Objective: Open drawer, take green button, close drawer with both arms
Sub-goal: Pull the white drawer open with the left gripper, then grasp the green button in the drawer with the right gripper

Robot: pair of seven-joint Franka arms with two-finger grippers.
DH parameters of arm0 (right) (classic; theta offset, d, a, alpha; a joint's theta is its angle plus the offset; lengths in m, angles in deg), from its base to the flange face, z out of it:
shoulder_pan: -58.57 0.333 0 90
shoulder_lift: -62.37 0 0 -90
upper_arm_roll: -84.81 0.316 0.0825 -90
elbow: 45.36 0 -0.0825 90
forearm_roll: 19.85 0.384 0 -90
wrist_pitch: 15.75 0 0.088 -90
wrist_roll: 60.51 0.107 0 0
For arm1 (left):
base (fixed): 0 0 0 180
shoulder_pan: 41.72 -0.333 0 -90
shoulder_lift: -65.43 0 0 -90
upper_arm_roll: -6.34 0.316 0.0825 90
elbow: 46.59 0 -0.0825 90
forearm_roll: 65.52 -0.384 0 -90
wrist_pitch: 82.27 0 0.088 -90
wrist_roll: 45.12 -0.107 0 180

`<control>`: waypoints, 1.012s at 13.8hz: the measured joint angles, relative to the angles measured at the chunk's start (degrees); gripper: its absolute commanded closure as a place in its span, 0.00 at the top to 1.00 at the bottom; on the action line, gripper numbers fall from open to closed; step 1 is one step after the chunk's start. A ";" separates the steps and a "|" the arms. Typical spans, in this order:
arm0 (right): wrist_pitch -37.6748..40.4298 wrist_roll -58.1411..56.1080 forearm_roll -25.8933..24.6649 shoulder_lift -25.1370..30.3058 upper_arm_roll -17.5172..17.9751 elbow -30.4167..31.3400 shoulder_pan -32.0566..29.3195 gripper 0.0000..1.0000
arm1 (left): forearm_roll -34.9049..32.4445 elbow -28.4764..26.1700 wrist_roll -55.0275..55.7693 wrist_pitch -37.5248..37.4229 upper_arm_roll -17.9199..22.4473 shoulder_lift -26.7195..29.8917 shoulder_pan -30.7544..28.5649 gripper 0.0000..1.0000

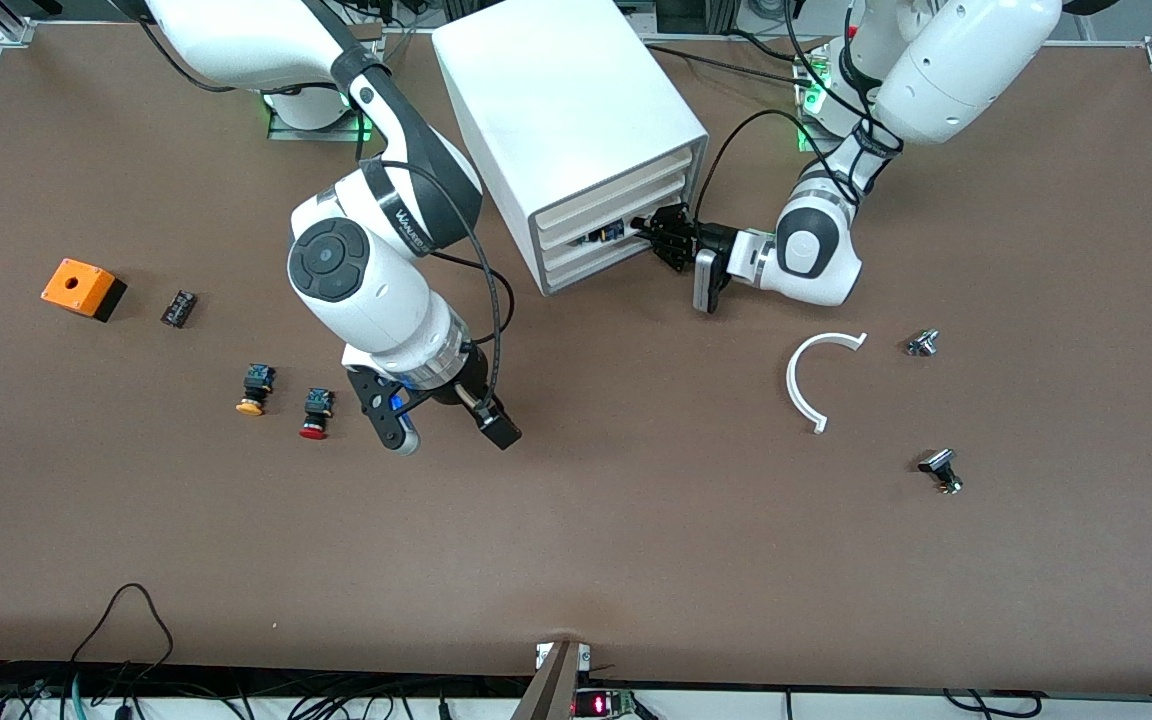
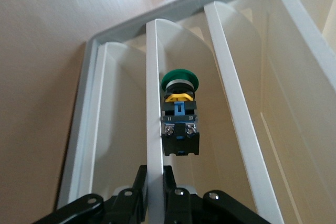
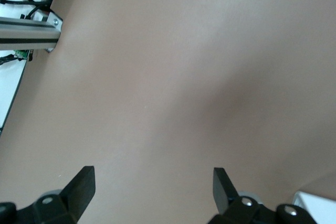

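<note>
White plastic fills the left wrist view: the left gripper [image 2: 155, 179] has its fingers pinched on the front lip of the drawer [image 2: 155, 93], the third of four stacked trays in the white cabinet [image 1: 561, 110]. The drawer looks only slightly drawn out in the front view, where the left gripper [image 1: 664, 238] sits at the cabinet's open face. Inside the drawer lies the green-capped button [image 2: 179, 116], its black-and-blue body pointing toward the gripper and its cap deeper in; it appears in the front view only as a dark speck at the drawer mouth [image 1: 604, 234].

The right gripper [image 1: 441, 420] waits with fingers spread wide and empty, hanging over bare brown table nearer the front camera than the cabinet. Its own wrist view shows the right gripper [image 3: 152, 184] above nothing but tabletop.

By the look of it the opening step is under way but not complete; lifting the button out and shutting the drawer are both left to do.

Toward the right arm's end of the table lie a red-capped button [image 1: 316, 412], a yellow-capped button [image 1: 255, 389], an orange switch box [image 1: 82, 288] and a small black part [image 1: 178, 307]. Toward the left arm's end sit a white curved bracket [image 1: 808, 380] and two small metal fittings [image 1: 923, 343] [image 1: 942, 470]
</note>
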 measured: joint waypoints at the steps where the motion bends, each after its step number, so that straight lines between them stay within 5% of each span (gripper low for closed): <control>1: -0.14 0.79 0.98 -0.04 0.00 -0.30 0.09 0.99 | -0.49 0.53 -0.04 0.23 0.13 0.11 -1.10 0.00; 6: -0.33 7.36 2.42 -0.09 0.45 -2.51 1.44 1.00 | -16.07 11.18 9.22 0.31 1.95 -0.13 -9.37 0.01; 7: -0.33 8.06 2.44 -0.13 0.70 -2.56 2.12 0.99 | -19.01 13.22 11.68 -0.46 2.38 -0.50 -9.87 0.61; 8: -0.55 8.50 2.44 -0.27 0.87 -2.56 3.20 0.99 | -21.08 15.00 13.30 -1.06 2.77 -0.97 -10.03 1.00; 12: -3.91 9.72 1.81 -2.28 0.95 -2.61 10.45 1.00 | -23.65 19.06 19.17 -5.13 3.30 -1.49 -10.94 1.00; 14: -4.06 10.19 -1.36 -3.59 0.77 -2.64 13.84 1.00 | -30.36 22.53 27.59 -10.20 3.29 -1.04 -11.19 1.00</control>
